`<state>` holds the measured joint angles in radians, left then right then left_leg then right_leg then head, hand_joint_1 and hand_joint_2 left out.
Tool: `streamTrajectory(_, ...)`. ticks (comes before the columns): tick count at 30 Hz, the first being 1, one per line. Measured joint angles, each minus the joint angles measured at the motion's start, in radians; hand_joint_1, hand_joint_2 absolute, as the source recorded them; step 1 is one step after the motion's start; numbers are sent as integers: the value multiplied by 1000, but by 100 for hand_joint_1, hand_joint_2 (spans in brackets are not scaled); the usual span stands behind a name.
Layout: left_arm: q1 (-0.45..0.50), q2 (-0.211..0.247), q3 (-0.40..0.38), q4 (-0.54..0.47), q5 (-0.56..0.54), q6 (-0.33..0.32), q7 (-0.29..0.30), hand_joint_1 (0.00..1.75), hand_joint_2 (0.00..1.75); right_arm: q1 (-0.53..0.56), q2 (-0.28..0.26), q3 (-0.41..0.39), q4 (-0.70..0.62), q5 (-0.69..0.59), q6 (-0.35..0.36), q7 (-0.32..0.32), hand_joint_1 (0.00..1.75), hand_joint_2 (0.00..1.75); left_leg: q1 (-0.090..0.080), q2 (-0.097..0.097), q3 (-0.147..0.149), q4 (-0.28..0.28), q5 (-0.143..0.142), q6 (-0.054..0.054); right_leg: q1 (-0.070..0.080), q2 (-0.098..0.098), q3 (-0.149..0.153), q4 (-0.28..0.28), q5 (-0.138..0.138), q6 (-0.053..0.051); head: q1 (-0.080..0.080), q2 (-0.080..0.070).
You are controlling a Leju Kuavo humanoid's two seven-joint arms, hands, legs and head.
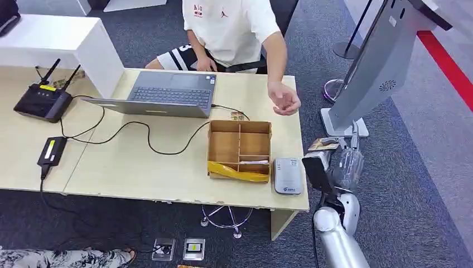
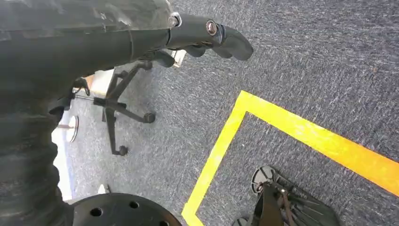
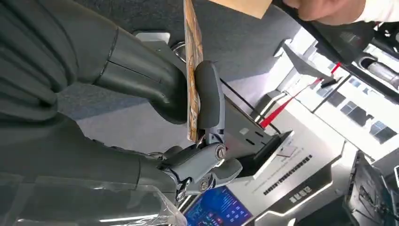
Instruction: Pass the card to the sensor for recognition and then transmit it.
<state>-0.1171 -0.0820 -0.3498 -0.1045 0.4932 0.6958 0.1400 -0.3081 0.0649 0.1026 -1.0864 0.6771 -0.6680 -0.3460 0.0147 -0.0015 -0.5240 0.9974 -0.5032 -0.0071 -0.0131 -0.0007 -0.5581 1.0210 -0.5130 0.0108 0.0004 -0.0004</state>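
Head view showed the right hand (image 1: 347,159) pinching the card (image 1: 322,145) off the desk's (image 1: 139,167) right edge (beyond the sensor (image 1: 288,175)), toward the person's hand (image 1: 285,101); left hand (image 2: 207,40) hung open, holding nothing.

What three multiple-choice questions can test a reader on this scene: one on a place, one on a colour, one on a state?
1. Where is the white card reader?
A. On the table, beside the cardboard box
B. On the laptop
C. On the floor

2. What colour is the tape line on the carpet?
A. Green
B. Yellow
C. White

3. What is the right robot hand doing?
A. Hanging with nothing in it
B. Pressing on the laptop
C. Holding a card

Answers:
1. A, since the head view shows the reader on the table next to the box's right side.
2. B, as the left wrist view shows a yellow line.
3. C, because the right wrist view shows the card pinched between thumb and finger.
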Motion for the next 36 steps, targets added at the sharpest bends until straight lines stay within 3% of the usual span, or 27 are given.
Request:
streamTrajectory(27,0,0,2,0,-2,-3,0,0,175,0,0,0,0,8,3,1,175,175,0,0,0,0,0,0,0,0,0,0,0,0,0,0)
streamTrajectory(28,2,0,2,0,-12,-19,-2,0,175,-9,2,3,1,50,19,24,175,175,0,0,-5,-1,0,0,0,-1,2,2,0,0,0,0)
streamTrajectory(29,3,1,2,-5,-21,-41,-4,0,175,-50,11,19,11,147,49,88,175,175,0,0,-7,-1,1,-1,-1,-1,-1,4,1,-1,2,0)
streamTrajectory(30,6,6,2,-11,-25,-61,-4,0,175,-120,30,50,38,269,77,175,175,175,-2,6,-25,-1,1,-2,-2,4,-5,6,4,-3,1,0)
streamTrajectory(32,2,21,2,-25,-24,-93,-4,0,175,-319,98,156,134,449,93,298,175,175,-3,19,-25,0,2,-3,-3,17,-17,9,6,-4,0,0)
streamTrajectory(36,-4,31,2,-42,-24,-95,-4,0,175,-486,174,269,258,444,73,313,175,175,2,-7,-10,1,11,-7,1,-8,-15,9,4,-7,-3,0)
